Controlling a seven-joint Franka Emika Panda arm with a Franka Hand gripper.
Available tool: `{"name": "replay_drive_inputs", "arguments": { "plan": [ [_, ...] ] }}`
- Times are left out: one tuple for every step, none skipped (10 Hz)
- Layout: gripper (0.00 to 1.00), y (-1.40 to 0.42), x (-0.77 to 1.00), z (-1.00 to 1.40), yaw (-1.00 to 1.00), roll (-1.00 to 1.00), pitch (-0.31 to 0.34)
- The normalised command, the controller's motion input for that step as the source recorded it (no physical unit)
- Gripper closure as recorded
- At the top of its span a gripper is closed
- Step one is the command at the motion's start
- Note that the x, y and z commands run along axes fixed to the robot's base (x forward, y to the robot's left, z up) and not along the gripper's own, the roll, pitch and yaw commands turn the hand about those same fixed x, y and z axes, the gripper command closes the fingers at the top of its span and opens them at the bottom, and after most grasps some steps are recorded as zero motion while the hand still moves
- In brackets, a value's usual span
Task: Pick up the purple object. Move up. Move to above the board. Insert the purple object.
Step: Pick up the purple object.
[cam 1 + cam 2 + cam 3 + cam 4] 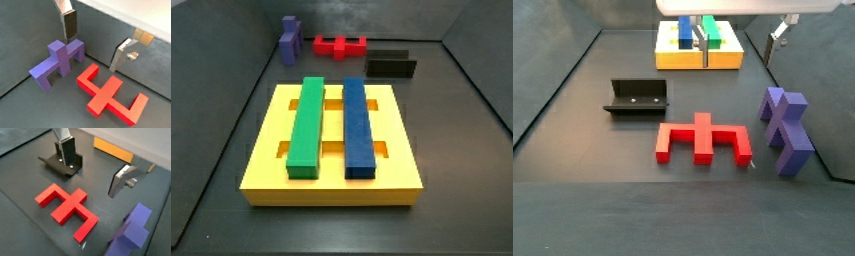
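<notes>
One purple object (pixel 786 130) lies on the floor just beside one red block (pixel 703 139), long axis running toward the board (pixel 265 150). One board carries one green bar (pixel 307 122) and one blue bar (pixel 358 124). One fixture (pixel 637 97). No legible writing. Pincer (pixel 95 42) hangs above the purple object, wide open, empty.

Purple object (pixel 59 62) matte, plastic-like; claw (pixel 97 42) fingers (pixel 69 24) bare silver metal; board (pixel 265 150) smooth yellow, perhaps plastic.
</notes>
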Motion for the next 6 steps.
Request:
{"name": "replay_drive_inputs", "arguments": {
  "plan": [
    [0.0, 0.11, -0.08, -0.17, -0.58, -0.02, 0.0],
    [0.0, 0.0, -0.03, -0.07, -1.0, 0.0, 0.0],
    [0.0, 0.0, -0.04, -0.08, -0.98, 0.0, 0.004],
    [0.0, 0.0, -0.18, -0.01, -0.94, 0.0, 0.0],
    [0.0, 0.0, -0.16, 0.0, -0.97, 0.0, 0.0],
    [0.0, 0.0, -0.14, 0.0, -0.96, 0.0, 0.0]
  ]
}}
